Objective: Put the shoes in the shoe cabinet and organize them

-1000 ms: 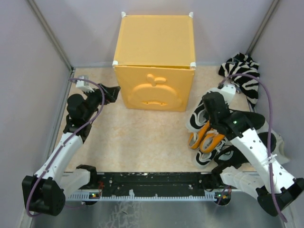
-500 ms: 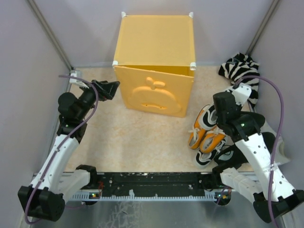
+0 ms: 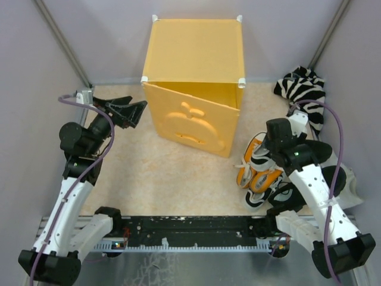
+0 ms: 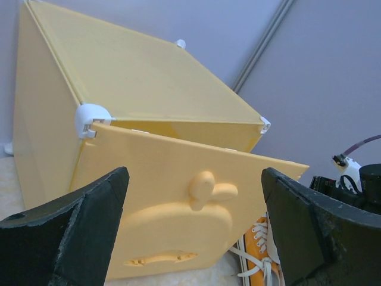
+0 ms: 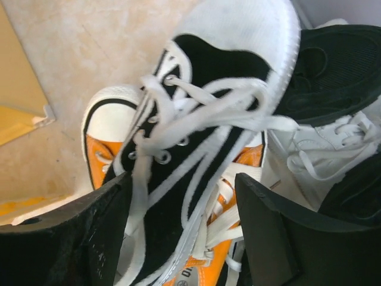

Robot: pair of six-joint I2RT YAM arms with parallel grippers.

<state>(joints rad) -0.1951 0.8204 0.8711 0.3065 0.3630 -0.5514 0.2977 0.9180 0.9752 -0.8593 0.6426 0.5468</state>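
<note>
Your right end effector (image 5: 181, 179) stands wide, its fingers on either side of a black-and-white shoe (image 5: 202, 83) that lies across the orange pair (image 3: 243, 174), just right of the shoe cabinet (image 3: 193, 53). Your left end effector (image 4: 193, 174) gapes wide before the cabinet's door (image 3: 189, 122), which hangs ajar.

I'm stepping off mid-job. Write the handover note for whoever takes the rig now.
Grippers: left gripper open and empty, at the ajar door of the cabinet; right gripper open, astride the top black-and-white shoe.
Things: all the shoes lie piled on the floor right of the cabinet.
Done: door partly open.
Left: swing it wide, load and line up the shoes.
</note>
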